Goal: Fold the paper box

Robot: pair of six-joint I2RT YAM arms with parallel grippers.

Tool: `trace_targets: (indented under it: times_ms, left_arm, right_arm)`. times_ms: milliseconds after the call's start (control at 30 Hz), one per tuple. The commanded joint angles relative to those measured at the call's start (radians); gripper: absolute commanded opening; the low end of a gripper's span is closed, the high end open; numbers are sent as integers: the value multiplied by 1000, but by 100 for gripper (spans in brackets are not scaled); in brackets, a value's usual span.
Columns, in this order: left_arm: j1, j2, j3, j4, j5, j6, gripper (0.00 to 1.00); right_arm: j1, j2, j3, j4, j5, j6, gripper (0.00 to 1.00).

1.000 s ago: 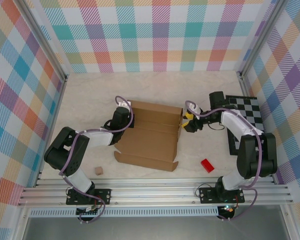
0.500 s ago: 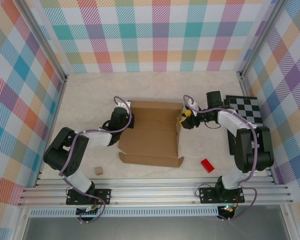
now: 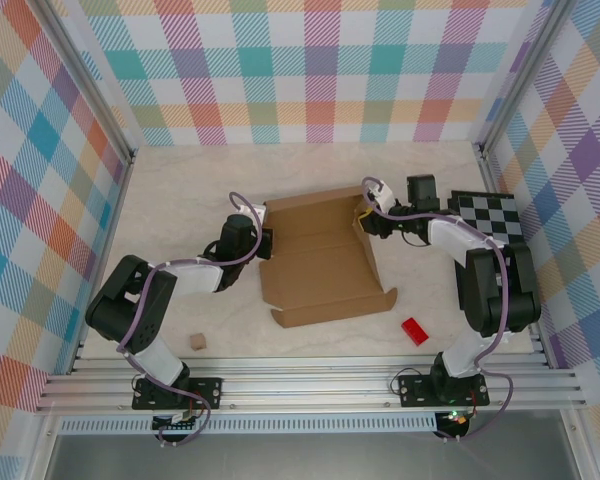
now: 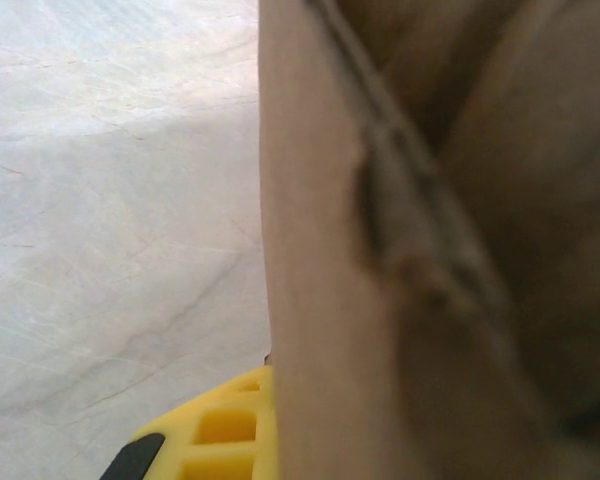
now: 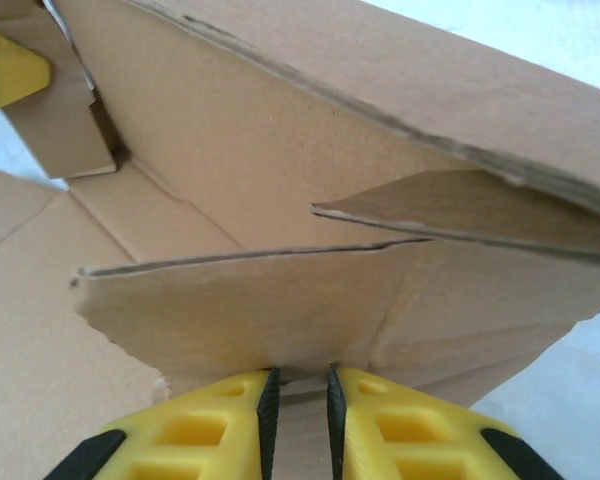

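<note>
The paper box (image 3: 320,262), a flat brown cardboard sheet with flaps, lies mid-table, turned a little anticlockwise. My left gripper (image 3: 266,243) sits at its left edge. In the left wrist view one yellow finger (image 4: 212,432) presses against blurred cardboard (image 4: 430,250) that hides the other finger; it is shut on that edge. My right gripper (image 3: 366,219) is at the box's far right corner. In the right wrist view the right gripper (image 5: 298,378) has its jaws slightly apart, closing at the lower edge of a raised flap (image 5: 240,310).
A small red block (image 3: 414,331) lies near the front right. A tiny tan cube (image 3: 196,341) sits at the front left. A black-and-white checkered board (image 3: 492,222) lies at the right under my right arm. Plaid walls ring the table.
The right gripper moved toward the far side and narrowed its jaws at the right flap. The box slid right and turned, its right flap lifted. The left gripper followed, still shut.
</note>
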Motion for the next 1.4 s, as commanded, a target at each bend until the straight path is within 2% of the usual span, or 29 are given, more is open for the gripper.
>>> trace_targets:
  times_ms: [0, 133, 167, 233, 267, 333, 433, 533, 600, 667, 800, 967, 1067, 1133, 1200, 1267, 1367]
  left_arm:
    - [-41, -37, 26, 71, 231, 16, 0]
    - [-41, -39, 35, 70, 237, 3, 0]
    - [-41, -42, 36, 69, 240, -2, 0]
    - [-41, -52, 46, 48, 235, -11, 0]
    - [-41, -57, 57, 14, 213, -15, 0]
    - [-41, -61, 80, -57, 137, -21, 0]
    - [-41, -69, 87, -133, -44, -30, 0]
    - [-32, -80, 72, -157, -180, -24, 0]
    - [-22, -83, 64, -150, -200, -22, 0]
    - [-18, -80, 58, -126, -171, 6, 0]
    - [-16, -72, 72, -134, -187, 19, 0]
    - [-16, -86, 67, -143, -255, 8, 0]
    - [-12, -92, 65, -153, -314, 5, 0]
    - [-1, -89, 69, -162, -320, -3, 0]
    - [5, -81, 74, -165, -313, -10, 0]
    - [7, -74, 75, -159, -303, -16, 0]
    - [7, -68, 79, -158, -298, -22, 0]
  right_arm:
    - [36, 27, 10, 48, 25, 54, 21]
    - [38, 25, 7, 63, 49, 68, 19]
    - [38, 24, 4, 65, 38, 62, 21]
    - [35, 22, 4, 48, -2, 30, 37]
    - [29, 19, 7, 22, -23, 2, 39]
    - [3, 11, 14, -19, -49, -18, 41]
    - [-80, -19, 7, -63, -118, -8, 46]
    - [-167, -61, -8, -137, -183, -49, 49]
    - [-205, -95, -30, -164, -211, -81, 50]
    - [-232, -130, -68, -128, -242, -74, 52]
    - [-234, -153, -78, -76, -241, -12, 53]
    - [-233, -239, -153, -14, -34, 153, 53]
    - [-232, -332, -187, -19, 103, 356, 51]
    - [-221, -385, -184, -93, 149, 520, 43]
    - [-171, -443, -185, -182, 212, 596, 38]
    - [-76, -490, -192, -258, 285, 624, 36]
    - [58, -503, -229, -264, 312, 720, 31]
